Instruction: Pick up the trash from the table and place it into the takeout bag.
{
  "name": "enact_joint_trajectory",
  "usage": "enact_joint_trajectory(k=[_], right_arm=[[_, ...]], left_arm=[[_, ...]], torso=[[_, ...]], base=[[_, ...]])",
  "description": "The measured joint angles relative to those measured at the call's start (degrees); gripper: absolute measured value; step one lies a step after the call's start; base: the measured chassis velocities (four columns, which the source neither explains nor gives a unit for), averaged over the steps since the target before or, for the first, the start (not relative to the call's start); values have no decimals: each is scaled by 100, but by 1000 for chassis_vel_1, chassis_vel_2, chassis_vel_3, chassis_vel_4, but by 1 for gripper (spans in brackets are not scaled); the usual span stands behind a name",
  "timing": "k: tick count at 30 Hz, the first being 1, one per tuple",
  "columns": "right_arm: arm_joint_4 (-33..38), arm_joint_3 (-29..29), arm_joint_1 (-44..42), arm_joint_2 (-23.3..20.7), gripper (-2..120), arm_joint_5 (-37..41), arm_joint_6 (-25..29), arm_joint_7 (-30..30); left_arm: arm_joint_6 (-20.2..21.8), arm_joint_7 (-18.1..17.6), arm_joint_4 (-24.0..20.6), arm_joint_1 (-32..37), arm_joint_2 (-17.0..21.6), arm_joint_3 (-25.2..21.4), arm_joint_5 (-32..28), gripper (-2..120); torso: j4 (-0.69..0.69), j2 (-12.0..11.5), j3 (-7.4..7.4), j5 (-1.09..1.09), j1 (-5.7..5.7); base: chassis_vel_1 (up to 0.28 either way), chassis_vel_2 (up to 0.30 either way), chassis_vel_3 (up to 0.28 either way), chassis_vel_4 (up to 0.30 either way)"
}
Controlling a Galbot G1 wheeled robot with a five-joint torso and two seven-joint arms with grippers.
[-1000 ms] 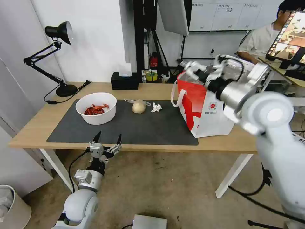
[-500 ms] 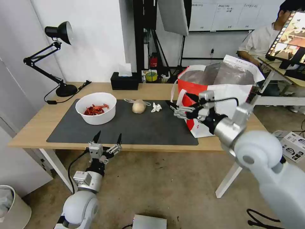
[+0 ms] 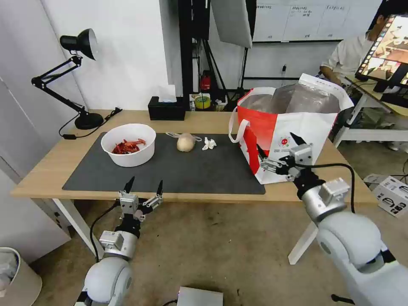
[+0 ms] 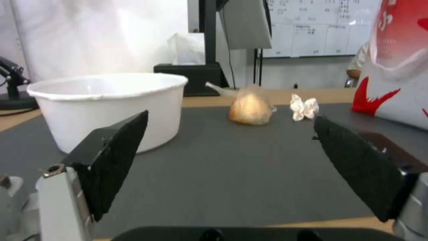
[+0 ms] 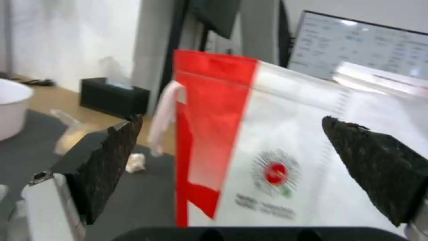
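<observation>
On the wooden table (image 3: 42,170) a dark mat carries a white bowl (image 3: 128,144) of red shells, a beige wrapped lump (image 3: 185,142) and a crumpled white tissue (image 3: 209,143). The red-and-white takeout bag (image 3: 289,131) stands open at the right end, foil lining showing. My right gripper (image 3: 278,151) is open, well above the table in front of the bag's logo face (image 5: 276,174). Open as well, my left gripper (image 3: 144,187) hovers at the table's front edge, facing the bowl (image 4: 107,103), the lump (image 4: 250,108) and the tissue (image 4: 304,107).
A black tissue box (image 3: 167,108) and a black desk lamp (image 3: 80,76) stand at the table's back. A tape roll (image 3: 202,102) lies behind the table. A grey bin (image 3: 15,276) sits on the floor at left. Another desk with a monitor (image 3: 384,51) is at right.
My right arm swung down from above the bag's mouth to in front of the bag's near side, near the table's front edge. My left gripper barely moved.
</observation>
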Motion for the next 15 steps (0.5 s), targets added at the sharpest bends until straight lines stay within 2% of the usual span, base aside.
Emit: enact_joint_trajectory(k=[2, 5, 6, 8, 10, 15], right_arm=[[22, 50, -119, 73, 100, -59, 61, 17], [14, 199, -690, 364, 100, -346, 664, 47], [14, 199, -690, 364, 100, -346, 664, 47], [-13, 279, -1161, 598, 100, -440, 1243, -3], [-15, 317, -1287, 657, 100, -466, 1389, -56], [-218, 418, -1821, 911, 100, -807, 2155, -144]], left_arm=[[0, -2, -6, 13, -7, -5, 2, 100], [0, -60, -29, 70, -36, -19, 26, 100], [0, -60, -29, 70, -36, -19, 26, 100], [0, -187, -53, 109, -52, -14, 67, 100], [-1, -198, -56, 120, -52, -14, 70, 100], [-103, -209, -57, 186, -60, 1, 76, 100]], torso=[[0, 0, 0, 0, 0], [0, 0, 0, -1, 0], [0, 0, 0, -1, 0], [-1, 0, 0, 1, 0], [0, 0, 0, 0, 0], [-1, 0, 0, -1, -1]], base=[[0, 0, 0, 0], [0, 0, 0, 0], [0, 0, 0, 0], [0, 0, 0, 0], [0, 0, 0, 0], [0, 0, 0, 0]])
